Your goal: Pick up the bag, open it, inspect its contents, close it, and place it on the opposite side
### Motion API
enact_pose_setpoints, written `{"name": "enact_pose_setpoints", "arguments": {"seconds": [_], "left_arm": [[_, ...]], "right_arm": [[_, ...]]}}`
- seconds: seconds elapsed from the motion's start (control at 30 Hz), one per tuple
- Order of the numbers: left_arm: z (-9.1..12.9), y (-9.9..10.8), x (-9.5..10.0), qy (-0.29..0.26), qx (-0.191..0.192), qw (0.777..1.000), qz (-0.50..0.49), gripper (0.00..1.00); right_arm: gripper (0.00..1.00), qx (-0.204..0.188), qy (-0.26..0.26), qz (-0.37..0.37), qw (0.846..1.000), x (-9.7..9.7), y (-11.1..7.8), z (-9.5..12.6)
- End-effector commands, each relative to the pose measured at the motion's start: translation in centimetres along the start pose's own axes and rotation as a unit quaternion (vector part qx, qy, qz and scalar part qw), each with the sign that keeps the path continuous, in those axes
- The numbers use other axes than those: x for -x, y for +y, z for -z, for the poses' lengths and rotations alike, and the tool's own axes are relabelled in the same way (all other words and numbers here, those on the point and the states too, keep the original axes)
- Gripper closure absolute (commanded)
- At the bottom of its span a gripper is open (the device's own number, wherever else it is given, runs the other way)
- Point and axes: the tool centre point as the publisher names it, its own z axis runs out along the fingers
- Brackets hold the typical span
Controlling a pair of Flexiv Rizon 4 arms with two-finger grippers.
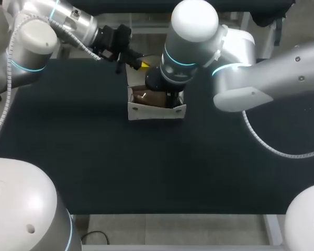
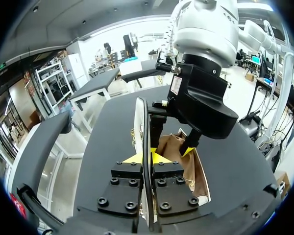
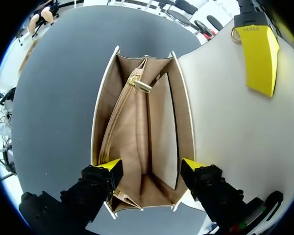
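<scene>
A white bag (image 1: 156,111) stands open in the middle of the black table, showing its tan lining (image 3: 137,137) and a gold zipper pull (image 3: 142,86). Its white flap (image 2: 139,117) is raised on edge, and my left gripper (image 2: 147,157) is shut on that flap at the far side of the bag (image 1: 139,64). My right gripper (image 3: 151,169) hangs straight over the bag's mouth (image 1: 170,97), open, with one yellow tip at each side wall. The left gripper's yellow tip (image 3: 259,58) lies against the flap (image 3: 225,122) beside it.
The black table (image 1: 94,157) stretches wide to the left, right and front of the bag. My right arm's bulky wrist (image 2: 201,103) stands close ahead of the left gripper, over the bag.
</scene>
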Motion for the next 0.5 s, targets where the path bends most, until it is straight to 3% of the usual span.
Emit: {"name": "enact_pose_setpoints", "arguments": {"seconds": [0.03,0.5], "left_arm": [[-0.2,0.1,-0.3,-0.001,0.001,1.0,-0.002,1.0],[0.0,-1.0,-0.8,-0.002,-0.005,1.0,-0.015,1.0]], "right_arm": [[0.61,-0.003,-0.01,-0.003,1.0,0.4,0.0,-0.2],[0.62,0.001,-0.122,-0.024,0.992,1.5,-1.5,7.5]]}}
